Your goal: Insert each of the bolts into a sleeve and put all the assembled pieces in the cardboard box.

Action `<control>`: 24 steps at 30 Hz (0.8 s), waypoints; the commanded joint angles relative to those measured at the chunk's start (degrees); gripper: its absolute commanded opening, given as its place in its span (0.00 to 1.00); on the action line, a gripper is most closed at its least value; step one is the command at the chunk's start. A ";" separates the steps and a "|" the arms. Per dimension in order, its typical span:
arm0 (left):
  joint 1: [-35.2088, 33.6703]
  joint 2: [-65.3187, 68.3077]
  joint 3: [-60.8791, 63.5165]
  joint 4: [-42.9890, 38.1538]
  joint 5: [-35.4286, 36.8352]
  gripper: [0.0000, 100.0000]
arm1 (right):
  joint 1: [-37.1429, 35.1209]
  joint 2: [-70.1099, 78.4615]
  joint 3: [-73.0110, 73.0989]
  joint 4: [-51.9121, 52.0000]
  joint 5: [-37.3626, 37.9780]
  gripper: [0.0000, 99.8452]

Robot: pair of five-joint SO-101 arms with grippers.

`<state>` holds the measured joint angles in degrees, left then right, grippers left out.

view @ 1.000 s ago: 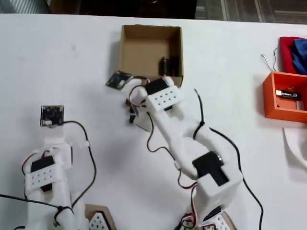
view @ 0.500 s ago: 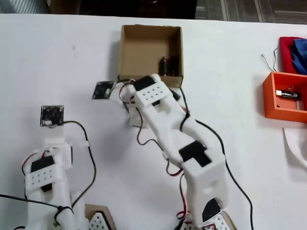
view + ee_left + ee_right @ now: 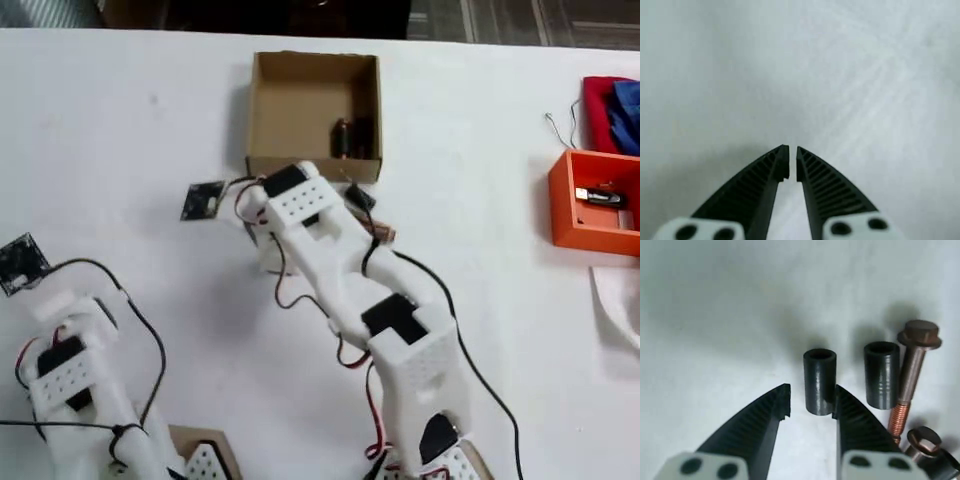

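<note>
The box (image 3: 300, 100) lies just beyond the right gripper (image 3: 811, 392). Its spread fingers flank an upright sleeve (image 3: 820, 375), which stands close against one finger. A second sleeve (image 3: 882, 372) and a bolt (image 3: 912, 367) lie beside it. The left gripper (image 3: 792, 162), fingers nearly together, is well apart.

An orange bin (image 3: 590, 238) holding a small black device (image 3: 600, 197) sits beside red cloth (image 3: 597, 105) on the white table (image 3: 150, 130).

Around the sleeve (image 3: 820, 380), bare table (image 3: 715, 315) lies open on one flank, while a second sleeve (image 3: 882, 374) (a bolt (image 3: 910, 372) just beyond it) crowds the other.
</note>
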<state>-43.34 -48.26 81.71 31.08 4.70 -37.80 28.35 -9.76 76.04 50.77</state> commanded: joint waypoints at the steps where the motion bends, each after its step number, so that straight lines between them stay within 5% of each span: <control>1: -0.62 0.18 -2.59 -1.14 0.53 0.06 | -1.19 -0.22 -2.29 -0.40 0.35 0.12; 14: -0.53 0.18 -2.59 -1.14 0.53 0.06 | -0.92 6.46 -2.55 -1.27 0.09 0.12; 19: -0.53 0.18 -2.59 -1.14 0.53 0.06 | -0.75 6.46 -2.55 -1.01 -0.53 0.02; 24: 0.62 0.18 -2.59 -1.14 0.44 0.06 | 3.30 2.51 -3.34 -1.01 -11.69 0.02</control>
<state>-43.34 -48.26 81.71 31.08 5.05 -37.45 34.59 -12.04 75.08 44.79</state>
